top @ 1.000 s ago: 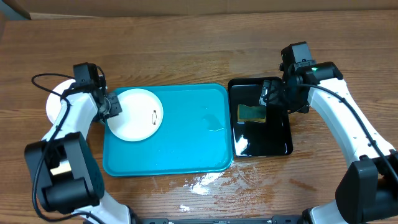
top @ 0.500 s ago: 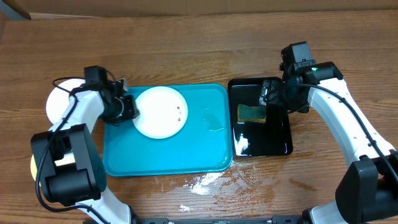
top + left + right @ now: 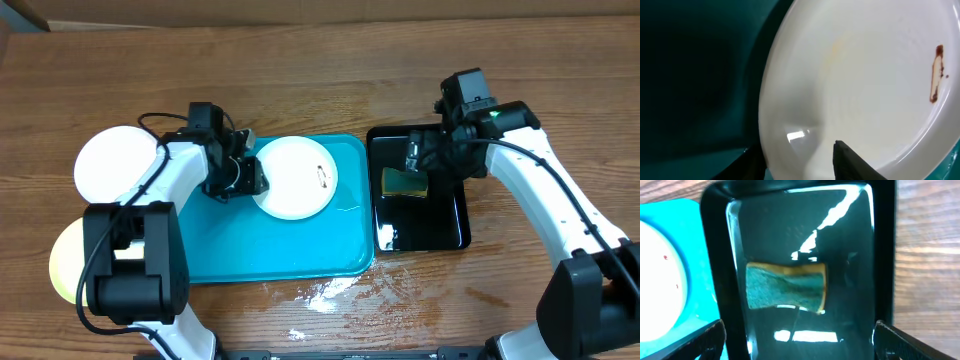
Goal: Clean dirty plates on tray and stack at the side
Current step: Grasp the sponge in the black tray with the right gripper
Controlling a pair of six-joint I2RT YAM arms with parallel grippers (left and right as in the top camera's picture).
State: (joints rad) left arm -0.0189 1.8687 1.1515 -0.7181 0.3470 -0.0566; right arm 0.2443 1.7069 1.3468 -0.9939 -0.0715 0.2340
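Note:
My left gripper [image 3: 247,178] is part open at the left rim of a white plate [image 3: 295,178] over the teal tray [image 3: 270,250]. The plate carries a brown smear [image 3: 937,72] near its far edge. In the left wrist view the plate [image 3: 865,75] fills the frame, its rim between my parted fingers [image 3: 850,162]. My right gripper [image 3: 422,162] hangs open over the black basin [image 3: 445,225]. The green-and-yellow sponge [image 3: 786,286] lies in the basin's water, ahead of the widely spread right gripper [image 3: 800,345].
A clean white plate [image 3: 110,165] sits on the wood at far left, with a yellow plate [image 3: 62,262] nearer the front. Water is spilled on the table [image 3: 325,290] in front of the teal tray. The black basin touches the tray's right edge.
My left gripper has carried the dirty plate rightward across the teal tray, from its left end to near the middle. The right gripper has shifted slightly left over the sponge.

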